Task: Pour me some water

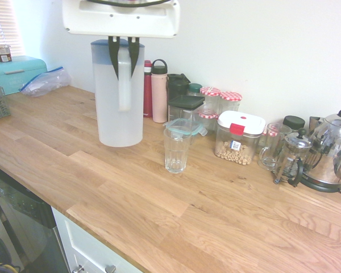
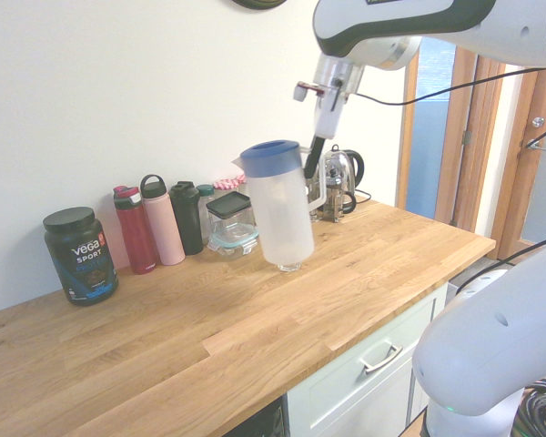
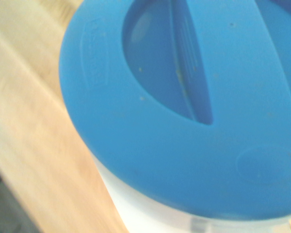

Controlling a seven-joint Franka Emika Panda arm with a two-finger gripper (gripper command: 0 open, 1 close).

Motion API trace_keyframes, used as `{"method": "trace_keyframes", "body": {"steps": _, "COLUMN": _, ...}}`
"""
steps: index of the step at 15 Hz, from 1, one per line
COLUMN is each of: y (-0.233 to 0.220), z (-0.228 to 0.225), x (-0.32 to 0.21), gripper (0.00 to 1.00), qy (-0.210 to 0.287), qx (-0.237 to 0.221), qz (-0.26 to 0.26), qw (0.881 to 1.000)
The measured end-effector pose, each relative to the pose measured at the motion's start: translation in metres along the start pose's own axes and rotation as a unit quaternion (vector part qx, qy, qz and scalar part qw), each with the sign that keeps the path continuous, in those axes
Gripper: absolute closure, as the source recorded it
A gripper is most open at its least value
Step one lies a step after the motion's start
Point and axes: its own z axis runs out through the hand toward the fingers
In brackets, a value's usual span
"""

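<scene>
1. I'm watching my gripper [image 1: 124, 73] up at the pitcher's handle [image 1: 124, 85], its two dark fingers pressed in, one on each side, pinching the upper part of that handle.
2. And here's the pitcher [image 1: 119, 108]: frosted, pale body, blue lid [image 2: 270, 157] on top, close to upright. The second exterior view shows its base above the foot of the glass behind it, so I read it as held clear of the wooden counter [image 2: 191, 337].
3. Now the water: I can't make out any level through that cloudy plastic, so I can't say how much is in there.
4. The clear glass [image 1: 176, 151] stands upright on the counter near the pitcher, apart from it in the first exterior view. I can't tell whether it holds any liquid.
5. My wrist view is nearly all blue lid, with pale wood running past its edge.
6. Along the wall I've got a red bottle [image 2: 135, 232], a pink bottle [image 2: 164, 228], a dark tumbler [image 2: 187, 218] and jars with checked lids [image 1: 229, 98].
7. Further along sit the white-lidded container [image 1: 237, 139], a glass mug [image 1: 273, 147], a small press [image 1: 294, 156] and the shiny kettle [image 1: 328, 151].
</scene>
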Motion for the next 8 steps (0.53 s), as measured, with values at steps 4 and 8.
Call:
{"method": "trace_keyframes", "body": {"steps": 4, "y": 0.048, "z": 0.026, "x": 0.017, "gripper": 1.00, "qy": -0.012, "qx": 0.014, "qz": -0.030, "qw": 0.999}}
{"method": "trace_keyframes", "body": {"steps": 8, "y": 0.079, "z": 0.100, "x": 0.060, "gripper": 1.00, "qy": -0.040, "qx": -0.011, "qz": -0.046, "qw": 0.998}}
